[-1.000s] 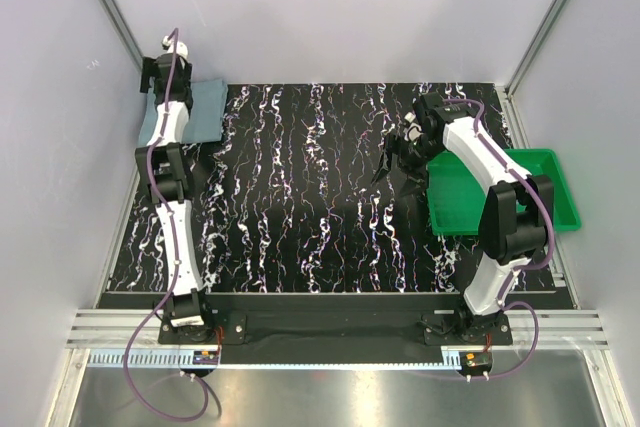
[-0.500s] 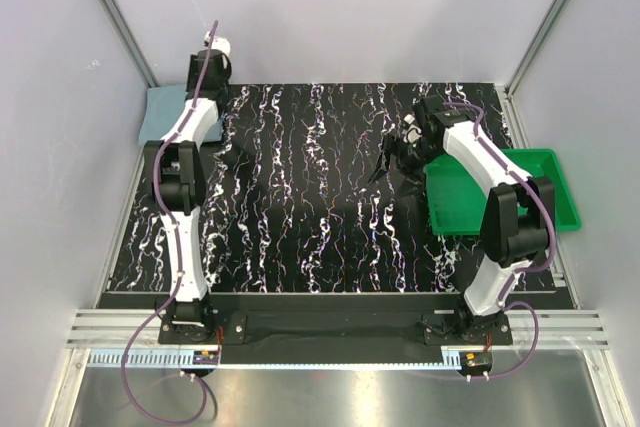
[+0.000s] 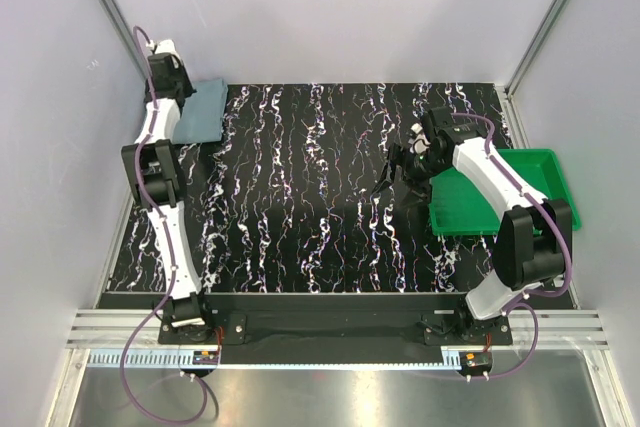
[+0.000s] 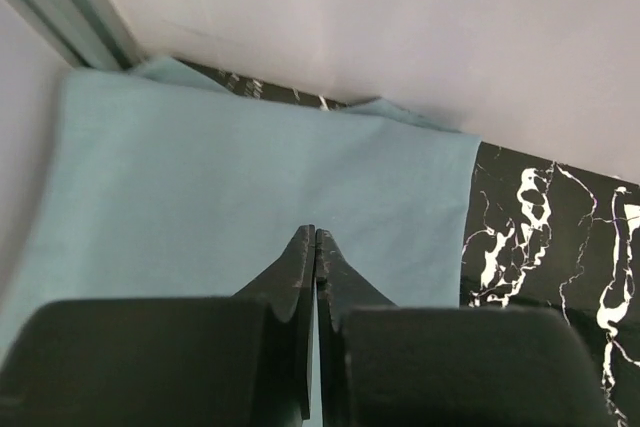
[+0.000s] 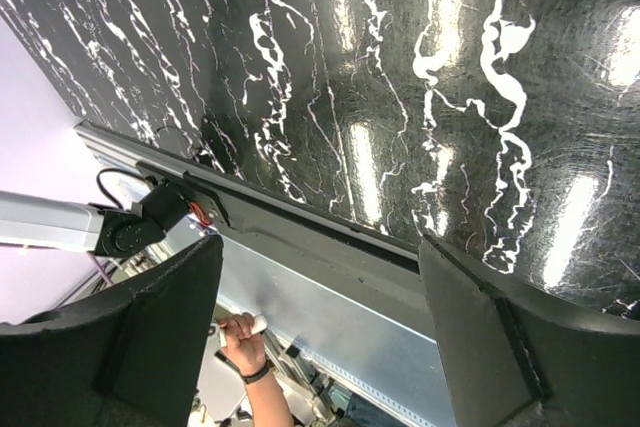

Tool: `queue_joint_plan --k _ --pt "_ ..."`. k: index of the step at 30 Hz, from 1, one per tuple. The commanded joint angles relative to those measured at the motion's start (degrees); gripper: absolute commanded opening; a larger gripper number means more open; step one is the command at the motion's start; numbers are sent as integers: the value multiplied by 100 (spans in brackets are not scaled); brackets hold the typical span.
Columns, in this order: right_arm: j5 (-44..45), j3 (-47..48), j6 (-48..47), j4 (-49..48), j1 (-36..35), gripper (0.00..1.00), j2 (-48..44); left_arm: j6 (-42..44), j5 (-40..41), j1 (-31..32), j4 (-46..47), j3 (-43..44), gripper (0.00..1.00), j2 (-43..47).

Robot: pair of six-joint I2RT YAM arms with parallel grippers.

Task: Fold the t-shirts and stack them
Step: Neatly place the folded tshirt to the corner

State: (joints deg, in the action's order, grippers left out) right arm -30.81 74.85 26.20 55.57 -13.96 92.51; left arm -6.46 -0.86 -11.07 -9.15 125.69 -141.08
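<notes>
Toward the right of the bench (image 3: 300,197), just beside the green tray (image 3: 520,172), the right pincer (image 5: 320,247) hangs with its jaws wide apart. In the far left corner the folded blue-grey t-shirt (image 4: 250,162) lies flat. The left pincer (image 4: 315,239) is poised over its middle, tips pressed together.

I see pale, plain walls (image 3: 330,7) closing in a black, white-veined table (image 3: 300,197). Aluminium posts (image 3: 110,12) stand at the far corners. Light glares off the tabletop.
</notes>
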Motion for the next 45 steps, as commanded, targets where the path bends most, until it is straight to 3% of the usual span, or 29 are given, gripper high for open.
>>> queue_joint_plan --k 1,5,9,19,25,34,45 --pt "171 29 26 -3 -37 87 -269 -697 -424 123 212 421 0 -402" --pt "242 109 26 50 -37 87 -251 -1190 -292 123 -157 1159 0 -877" --pt "268 232 44 33 -37 87 -146 -1735 -46 88 -394 1072 0 -878" --pt "189 399 44 -55 -37 87 92 -3904 -150 -26 -456 421 0 -833" --pt "224 416 -9 -11 -37 87 39 -4705 -414 17 -343 -263 0 -589" --pt "154 145 70 -205 -37 88 -189 -4891 -345 342 -35 -1001 0 -228" --pt "207 -181 237 -266 -37 88 -567 -5278 -265 536 272 -1195 0 -201"
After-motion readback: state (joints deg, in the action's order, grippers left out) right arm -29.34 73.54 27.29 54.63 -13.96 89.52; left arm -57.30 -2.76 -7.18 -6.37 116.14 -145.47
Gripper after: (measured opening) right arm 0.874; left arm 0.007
